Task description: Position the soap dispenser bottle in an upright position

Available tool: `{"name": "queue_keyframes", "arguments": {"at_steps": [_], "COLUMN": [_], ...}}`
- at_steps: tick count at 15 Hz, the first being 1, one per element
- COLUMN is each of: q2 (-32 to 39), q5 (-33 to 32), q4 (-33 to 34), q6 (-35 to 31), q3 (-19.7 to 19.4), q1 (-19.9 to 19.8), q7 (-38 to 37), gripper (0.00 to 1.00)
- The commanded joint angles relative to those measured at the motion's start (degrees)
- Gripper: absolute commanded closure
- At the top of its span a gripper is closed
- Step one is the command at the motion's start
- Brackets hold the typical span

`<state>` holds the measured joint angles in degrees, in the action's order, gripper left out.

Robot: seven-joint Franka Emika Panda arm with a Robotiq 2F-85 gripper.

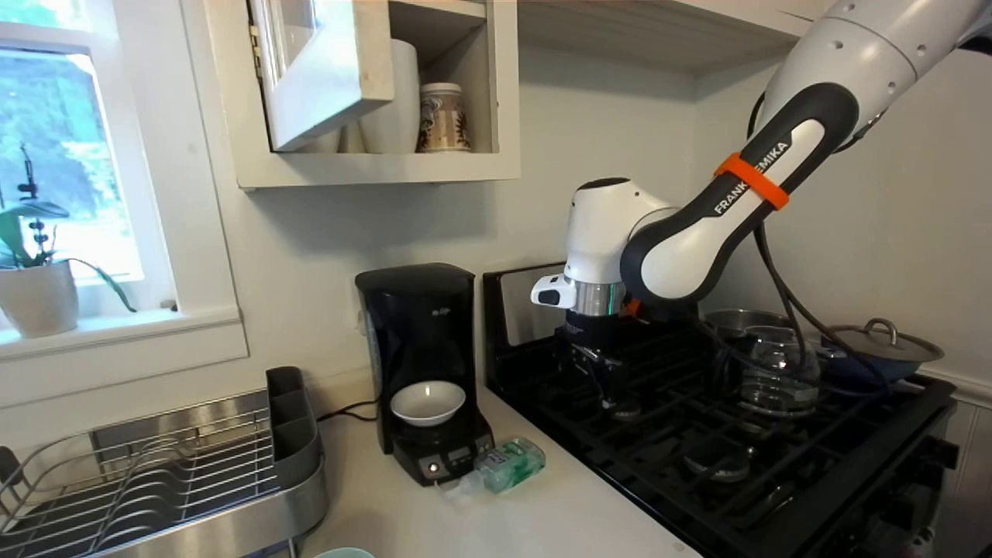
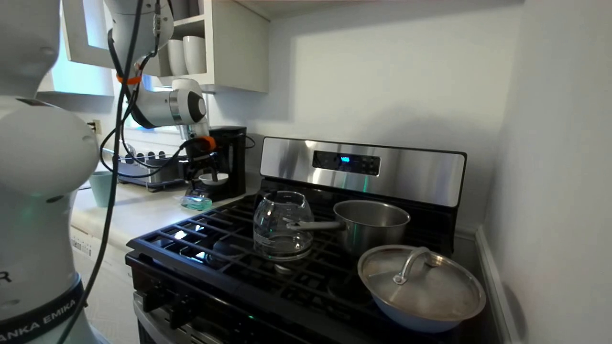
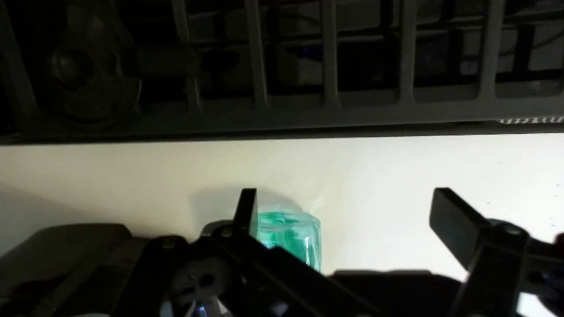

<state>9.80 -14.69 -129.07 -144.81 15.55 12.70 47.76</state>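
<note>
Your soap dispenser bottle [image 1: 511,465] lies on its side on the table [image 1: 535,523], just in front of the coffee maker [image 1: 422,349], by the corner nearer the stove [image 1: 666,457]; you can't be sure whether the two touch. Your jaws stand wide apart with nothing between them gripped.

Watch your line first: in the wrist view one finger [image 3: 243,213] hides part of the bottle, so a straight descent could bring it down on the plastic, pressing or rolling the bottle instead of straddling it. Drift toward the stove beside the coffee maker and you may catch its edge. Grip too lightly and the smooth wall may slip as the green liquid shifts; squeeze near the pump and you may draw soap. Swinging the bottle up this close, you could knock the coffee maker and jar the white bowl [image 1: 428,403] inside it. Let go before the bottom sits flat and it will probably topple.

On writing: the arm [image 1: 697,256] carries FRANK and EMIKA, parted by an orange band [image 1: 752,182]; its base [image 2: 40,239] shows ANKA EMIKA and a lone R. The coffee maker's front logo [image 1: 440,311] may be Mr. Coffee, too small to trust. Nothing on the bottle, nor the stove display's blue digits [image 2: 345,159], can be read.
</note>
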Motion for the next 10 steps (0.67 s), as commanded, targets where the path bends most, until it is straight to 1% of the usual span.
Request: {"name": "queue_keyframes", "arguments": {"at_steps": [1,3,4,5,8,10], "q2": [4.5,6.8,7.5,7.6,7.2,8.2], "q5": [8.0,14.0,16.5,15.8,9.2,5.3], "q4": [0.5,1.8,3.0,3.8,7.4,11.6], "q6": [-6.9,-6.6,-3.6,-0.6,9.8,16.7], "q3": [2.8,5.4,6.3,5.7,3.0,2.7], "q1": [-2.8,-4.6,-4.7,-3.7,1.5,3.9], "q7": [14.7,22.2,22.8,20.6,9.3,3.6], "gripper": [0.0,0.0,0.0,0.0,0.0,0.0]}}
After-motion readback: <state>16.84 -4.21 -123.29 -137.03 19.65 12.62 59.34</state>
